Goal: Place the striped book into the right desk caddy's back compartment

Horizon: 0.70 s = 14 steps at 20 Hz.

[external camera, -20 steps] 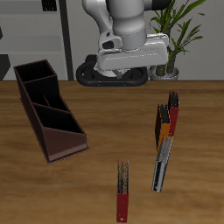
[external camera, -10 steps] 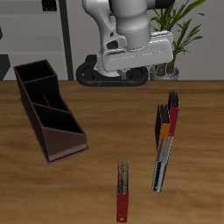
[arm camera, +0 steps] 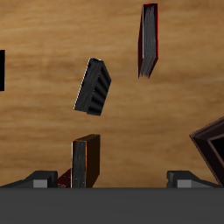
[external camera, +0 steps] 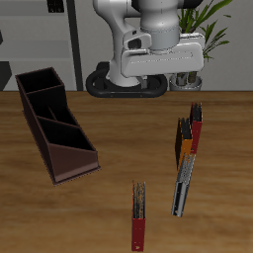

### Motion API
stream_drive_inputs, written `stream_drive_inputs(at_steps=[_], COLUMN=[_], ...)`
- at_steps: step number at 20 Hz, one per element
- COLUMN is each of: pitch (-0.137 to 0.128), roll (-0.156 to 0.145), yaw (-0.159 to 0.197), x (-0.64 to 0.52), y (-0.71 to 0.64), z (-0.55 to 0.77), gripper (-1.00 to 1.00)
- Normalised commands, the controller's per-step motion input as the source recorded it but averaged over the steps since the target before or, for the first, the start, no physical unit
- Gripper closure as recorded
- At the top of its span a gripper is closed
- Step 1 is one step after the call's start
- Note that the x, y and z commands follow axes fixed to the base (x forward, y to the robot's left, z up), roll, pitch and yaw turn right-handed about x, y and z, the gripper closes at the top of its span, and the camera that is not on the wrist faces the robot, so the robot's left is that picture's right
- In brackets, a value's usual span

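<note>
Long thin black-and-white striped book [external camera: 184, 185] stands upright on the worktop beside the orange book [external camera: 183, 142], ungrasped. Hand [arm camera: 112, 179] is spread and empty, well above. Dark brown desk caddy [external camera: 55, 126] sits well apart, empty.

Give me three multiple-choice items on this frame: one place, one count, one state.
1. The striped book is:
A stacked on another book
B upright on the table, next to the orange book
C on the floor

2. Red books in view:
A one
B two
C four

3. The hand is:
A open, empty
B shut on a book
C shut, empty

Key:
1. B, it rests on bare wood by the orange one.
2. B, one sits beside the orange book and one alone near the front edge.
3. A, the fingers stand wide apart with nothing between them.
</note>
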Motion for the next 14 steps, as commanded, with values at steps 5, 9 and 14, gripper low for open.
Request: stream_drive_inputs(at_steps=[5,9,14], pitch=[-0.034,-0.022,0.000], roll=[-0.092,-0.048,-0.033], yaw=[-0.014,0.005,-0.008], x=[0.23,0.13,0.24], y=[0.09,0.20,0.22], z=[0.06,-0.04,-0.08], gripper=[-1.00,-1.00,-1.00])
